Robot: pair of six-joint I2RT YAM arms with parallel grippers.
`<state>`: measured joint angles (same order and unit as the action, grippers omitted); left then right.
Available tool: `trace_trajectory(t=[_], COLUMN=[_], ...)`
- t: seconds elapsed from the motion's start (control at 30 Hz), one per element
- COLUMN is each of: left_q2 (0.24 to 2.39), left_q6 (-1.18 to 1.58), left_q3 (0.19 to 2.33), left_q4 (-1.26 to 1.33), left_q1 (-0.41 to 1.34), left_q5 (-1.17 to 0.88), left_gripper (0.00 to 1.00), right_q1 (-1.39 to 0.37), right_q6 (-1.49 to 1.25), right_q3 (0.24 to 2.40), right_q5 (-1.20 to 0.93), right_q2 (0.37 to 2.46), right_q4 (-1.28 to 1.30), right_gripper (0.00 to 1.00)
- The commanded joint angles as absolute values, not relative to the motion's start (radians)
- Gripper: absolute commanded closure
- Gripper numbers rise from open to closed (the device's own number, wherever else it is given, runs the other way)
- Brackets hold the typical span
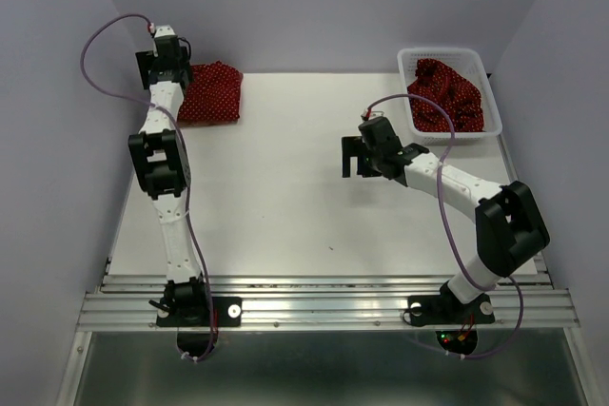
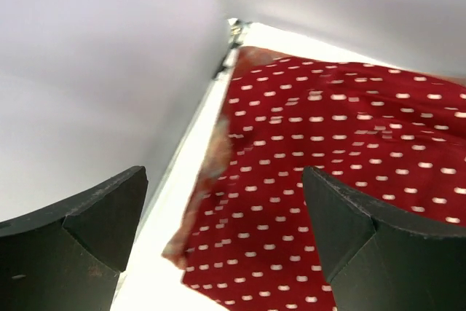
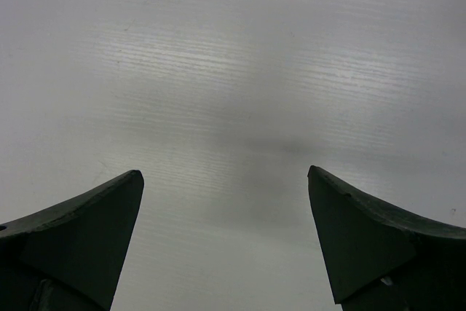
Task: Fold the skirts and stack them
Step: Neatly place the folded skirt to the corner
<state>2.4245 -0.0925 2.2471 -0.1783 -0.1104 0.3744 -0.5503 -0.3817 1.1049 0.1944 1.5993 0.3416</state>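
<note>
A folded dark red skirt with small white dots (image 1: 211, 94) lies flat at the table's far left corner. My left gripper (image 1: 162, 69) hangs open just over its left edge, holding nothing. In the left wrist view the skirt (image 2: 328, 151) fills the space between and beyond the gripper's (image 2: 224, 174) wide-apart fingers, and a strip of paler red-and-cream cloth (image 2: 216, 152) shows along its left side. A second dotted dark red skirt (image 1: 443, 92) lies crumpled in the basket. My right gripper (image 1: 355, 157) is open above bare table (image 3: 226, 92), left of the basket.
The white mesh basket (image 1: 481, 62) stands at the far right corner. Purple walls close in the left, back and right sides. The table's left edge (image 2: 186, 151) runs just beside the folded skirt. A metal rail (image 1: 324, 299) crosses the near edge by the arm bases.
</note>
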Motion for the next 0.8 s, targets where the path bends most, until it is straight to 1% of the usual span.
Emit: trace_trajectory(t=[0.0, 0.13, 0.2, 0.23, 0.3, 0.37, 0.43, 0.6, 0.77], left_q2=[2.273, 2.188, 2.129, 2.109, 2.068, 2.060, 2.081, 2.218, 2.298], left_q6=[-0.048, -0.023, -0.020, -0.024, -0.073, -0.098, -0.115, -0.115, -0.133], left_q3=[2.295, 2.237, 2.168, 2.143, 2.074, 2.048, 2.072, 2.255, 2.306], left_q4=[-0.204, -0.227, -0.224, -0.216, -0.195, -0.183, -0.199, -0.314, -0.328], left_q1=[-0.133, -0.133, -0.133, -0.133, -0.133, -0.133, -0.133, -0.143, -0.147], left_q5=[0.374, 0.301, 0.191, 0.093, -0.025, -0.156, -0.213, -0.282, -0.406], left_gripper=[0.01, 0.01, 0.01, 0.01, 0.01, 0.01, 0.01, 0.01, 0.01], right_q1=[-0.546, -0.546, -0.546, -0.546, -0.546, -0.546, -0.546, -0.546, -0.546], right_q6=[-0.390, -0.388, -0.388, -0.388, -0.385, -0.383, -0.380, -0.377, -0.374], right_q3=[1.138, 1.134, 1.126, 1.121, 1.117, 1.111, 1.108, 1.115, 1.147], right_q5=[0.229, 0.232, 0.229, 0.227, 0.222, 0.222, 0.229, 0.242, 0.241], right_q2=[1.569, 1.555, 1.551, 1.549, 1.551, 1.554, 1.554, 1.568, 1.598], right_q4=[0.344, 0.342, 0.338, 0.334, 0.333, 0.333, 0.333, 0.334, 0.334], right_gripper=[0.00, 0.00, 0.00, 0.00, 0.00, 0.00, 0.00, 0.00, 0.00])
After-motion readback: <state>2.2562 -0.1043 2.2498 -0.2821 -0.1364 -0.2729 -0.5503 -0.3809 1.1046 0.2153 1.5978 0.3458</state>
